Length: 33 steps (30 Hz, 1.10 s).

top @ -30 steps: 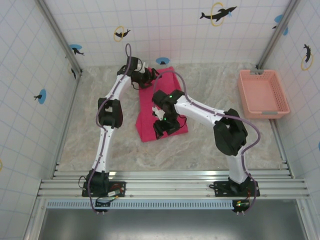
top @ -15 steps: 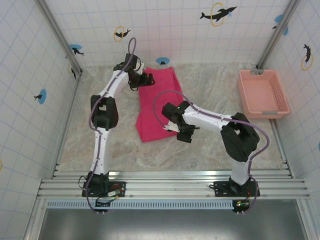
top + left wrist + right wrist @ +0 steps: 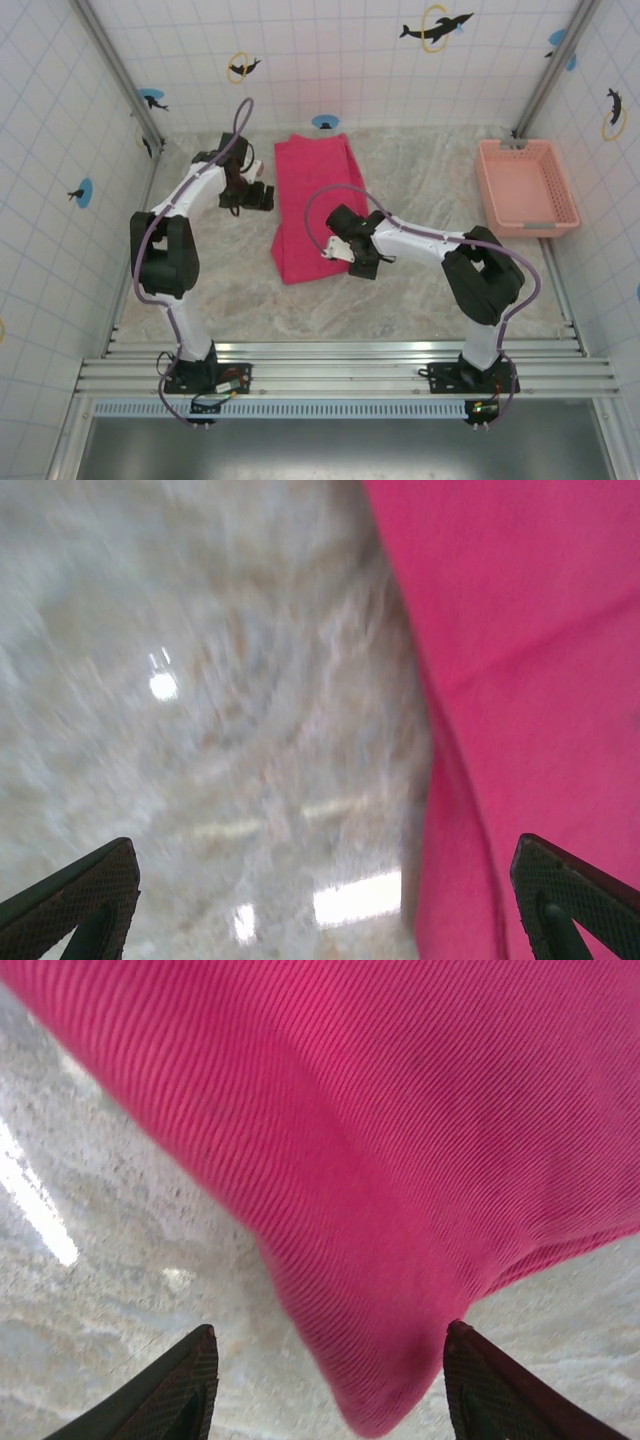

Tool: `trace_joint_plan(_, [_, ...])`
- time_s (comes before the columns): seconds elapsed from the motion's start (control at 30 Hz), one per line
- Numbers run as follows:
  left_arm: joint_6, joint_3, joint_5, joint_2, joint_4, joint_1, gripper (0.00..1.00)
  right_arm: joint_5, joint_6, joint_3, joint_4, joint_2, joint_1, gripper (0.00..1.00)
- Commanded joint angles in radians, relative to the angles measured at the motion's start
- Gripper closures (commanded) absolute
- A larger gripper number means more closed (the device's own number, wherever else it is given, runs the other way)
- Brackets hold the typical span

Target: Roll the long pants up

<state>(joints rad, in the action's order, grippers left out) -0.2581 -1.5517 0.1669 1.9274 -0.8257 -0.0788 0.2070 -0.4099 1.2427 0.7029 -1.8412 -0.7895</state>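
Top external view: the long pants (image 3: 315, 205) lie flat on the table (image 3: 430, 290), folded lengthwise into one narrow magenta strip that runs from the far wall toward the middle. I see no roll at either end, so I judge the folding done and the whole rolling left to do.

My left pincer (image 3: 262, 196) hangs just beside the strip's left edge, apart from it. In the left wrist view its fingers are spread wide over bare table, with the cloth off to one side.

My right pincer (image 3: 338, 250) sits at the near right corner of the strip. In the right wrist view its fingers are spread with that corner lying between them, not pinched.

The salmon lattice basket (image 3: 486, 185) stands well apart at the far right, and nothing lies in it.
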Motion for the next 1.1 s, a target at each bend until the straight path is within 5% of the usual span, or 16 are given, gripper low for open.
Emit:
trace_joint_plan(0.0, [0.031,0.074,0.021,-0.07,-0.022,-0.003,0.03,-0.044,-0.013,-0.004,-0.06,-0.034,0.016,0.44])
trace_joint_plan(0.17, [0.06,0.114,0.003,-0.108,-0.055,-0.003,0.02,-0.121,0.015,0.012,-0.038,-0.064,0.017,0.63])
trace_joint_plan(0.47, [0.094,0.121,-0.041,-0.107,-0.095,-0.003,0.02,-0.225,0.188,0.026,0.087,-0.039,-0.117,0.68])
trace_joint_plan(0.67, [0.123,0.153,-0.057,-0.102,-0.072,-0.003,0.02,-0.231,0.281,0.105,0.163,-0.037,-0.165,0.62])
trace_joint_plan(0.8, [0.168,0.148,-0.071,-0.091,-0.078,-0.001,0.02,-0.135,0.227,0.134,0.223,-0.015,-0.162,0.47])
trace_joint_plan(1.07, [0.237,0.194,-0.045,-0.156,-0.033,0.013,0.03,-0.01,0.099,-0.019,0.1,0.038,-0.162,0.43])
